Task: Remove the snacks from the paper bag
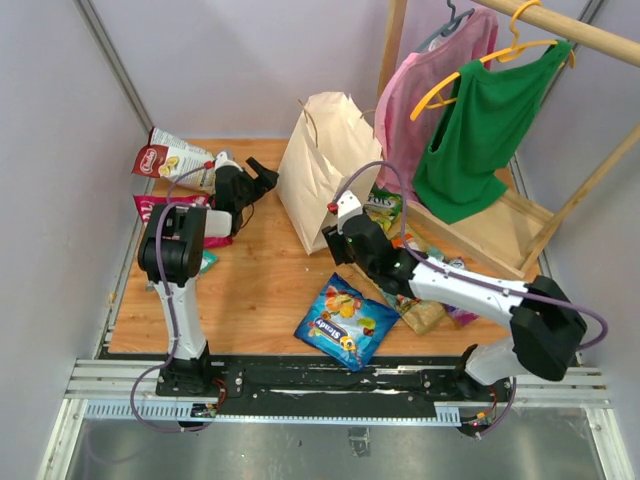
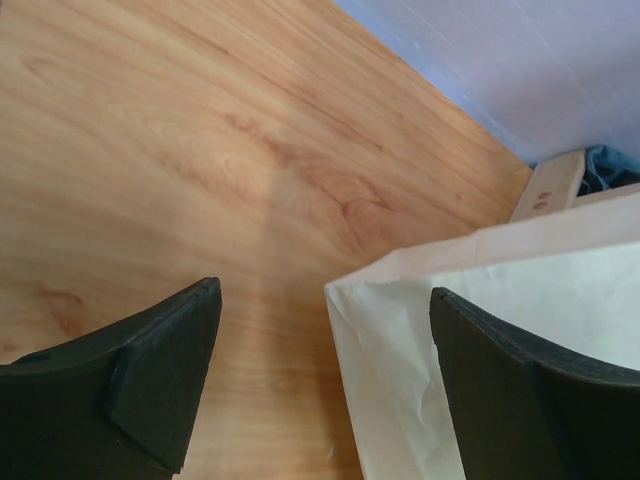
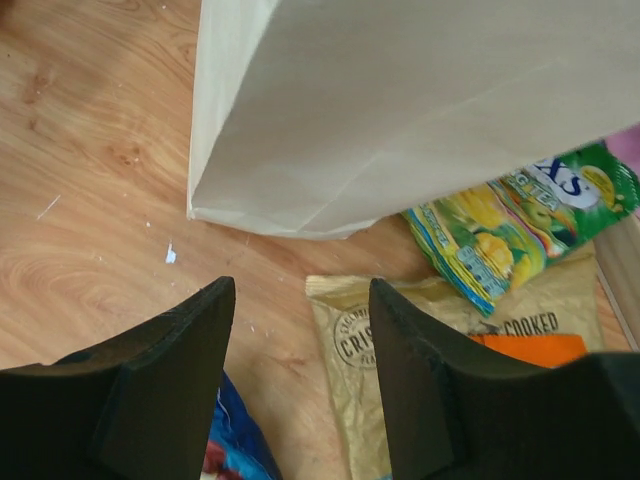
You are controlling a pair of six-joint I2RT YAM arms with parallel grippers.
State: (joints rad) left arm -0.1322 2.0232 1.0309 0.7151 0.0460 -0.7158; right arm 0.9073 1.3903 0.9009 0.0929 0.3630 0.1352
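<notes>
Robot lab booth: aluminium base rail [image 1: 300,408] (plain grey wall panels [image 1: 50,150])

We see the tan kraft paper bag [image 1: 322,170] standing upright on the wooden table [image 1: 260,290] near its back middle. It is creased and leans a little, and a thin loop handle shows at its mouth. Well to its left, a red-and-white snack packet [image 1: 172,160] lies flat by the back left corner, with a magenta packet [image 1: 152,206] just in front of it, partly hidden. A blue candy packet [image 1: 347,322] lies flat and tilted near the front edge. By the bag's right base lie a green packet [image 3: 520,225] and a tan packet [image 3: 345,350] printed "COOKED", their edges overlapping. Beyond them we make out what may be a purple packet [image 1: 462,316], mostly hidden.
</notes>
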